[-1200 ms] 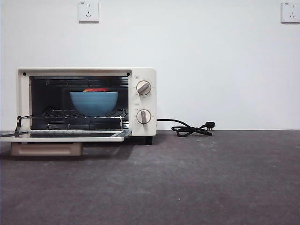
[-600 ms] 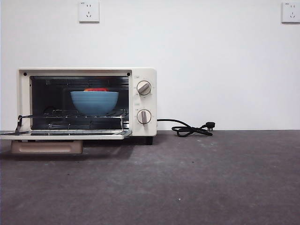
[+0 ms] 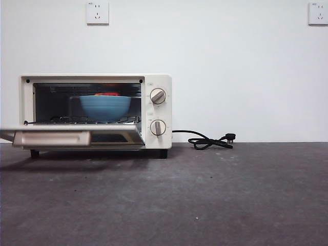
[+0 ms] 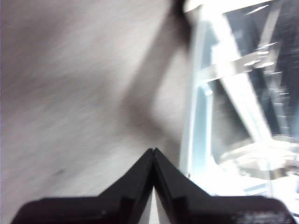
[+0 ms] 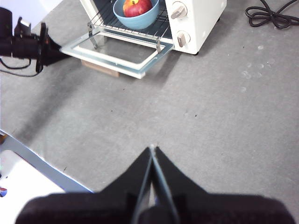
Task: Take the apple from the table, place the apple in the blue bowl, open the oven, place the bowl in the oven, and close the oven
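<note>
Left claw [image 4: 153,154] pressed together, right beside the edge of the oven [image 3: 156,82] door [image 3: 77,136]. Door half lifted, tilted. Blue bowl [image 3: 105,106] inside the oven on the rack, apple [image 5: 136,7] in the bowl. Right claw [image 5: 153,150] pinched together above the table [image 3: 215,195], well away from the oven.

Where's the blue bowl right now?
The blue bowl sits on the wire rack inside the oven, left of the two knobs, with the apple in it; the door is partly raised.
</note>
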Robot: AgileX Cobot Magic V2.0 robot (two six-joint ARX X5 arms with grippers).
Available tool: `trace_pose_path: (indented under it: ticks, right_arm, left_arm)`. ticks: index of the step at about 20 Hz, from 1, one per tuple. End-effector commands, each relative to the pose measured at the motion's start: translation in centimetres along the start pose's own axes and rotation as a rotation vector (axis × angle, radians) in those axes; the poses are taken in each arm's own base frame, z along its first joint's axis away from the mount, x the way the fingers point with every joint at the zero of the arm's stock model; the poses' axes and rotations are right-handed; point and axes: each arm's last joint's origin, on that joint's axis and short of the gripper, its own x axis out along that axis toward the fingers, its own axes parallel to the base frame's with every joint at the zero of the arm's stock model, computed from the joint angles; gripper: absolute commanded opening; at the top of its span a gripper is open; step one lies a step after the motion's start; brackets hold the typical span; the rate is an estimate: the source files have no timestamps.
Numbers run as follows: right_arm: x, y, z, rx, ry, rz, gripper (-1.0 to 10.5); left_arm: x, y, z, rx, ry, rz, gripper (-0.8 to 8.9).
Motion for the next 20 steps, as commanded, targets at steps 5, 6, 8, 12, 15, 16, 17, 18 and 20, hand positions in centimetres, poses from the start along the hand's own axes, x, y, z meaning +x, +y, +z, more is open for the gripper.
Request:
trace_pose_path:
  ticks: [5, 6, 8, 12, 15, 16, 17, 18, 20]
  right_arm:
    - [0.2, 0.0, -0.1, 0.008, 0.000, 0.004, 0.0]
    - [0.2, 0.0, -0.1, 0.009, 0.001, 0.003, 0.0]
    - [0.2, 0.0, 0.0, 0.009, 0.002, 0.002, 0.0]
    - [0.3, 0.0, 0.0, 0.011, 0.001, -0.009, 0.0]
    - [0.3, -0.1, 0.0, 0.011, -0.001, -0.024, 0.0]
    - [0.3, -0.1, 0.0, 0.011, -0.002, -0.029, 0.0]
    - [0.3, -0.1, 0.0, 0.011, -0.003, -0.035, 0.0]
    - [0.3, -0.1, 0.0, 0.011, -0.003, -0.043, 0.0]
    - [0.3, -0.2, 0.0, 0.010, -0.003, -0.053, 0.0]
  left_arm:
    - [-0.6, -4.2, 2.8, 0.055, -0.043, -0.125, -0.07]
    - [-0.8, -5.1, 3.2, 0.075, -0.054, -0.141, -0.07]
    - [-1.0, -6.6, 3.8, 0.107, -0.073, -0.165, -0.07]
    - [-1.4, -9.2, 4.6, 0.168, -0.092, -0.212, -0.07]
    - [-1.6, -10.3, 4.8, 0.197, -0.078, -0.254, -0.07]
    - [-1.5, -10.5, 4.7, 0.203, -0.062, -0.271, -0.07]
    - [-1.6, -10.6, 4.6, 0.204, -0.049, -0.282, -0.07]
    - [-1.9, -10.7, 4.4, 0.206, -0.037, -0.285, -0.07]
    - [-2.7, -11.3, 3.8, 0.250, -0.028, -0.278, -0.07]
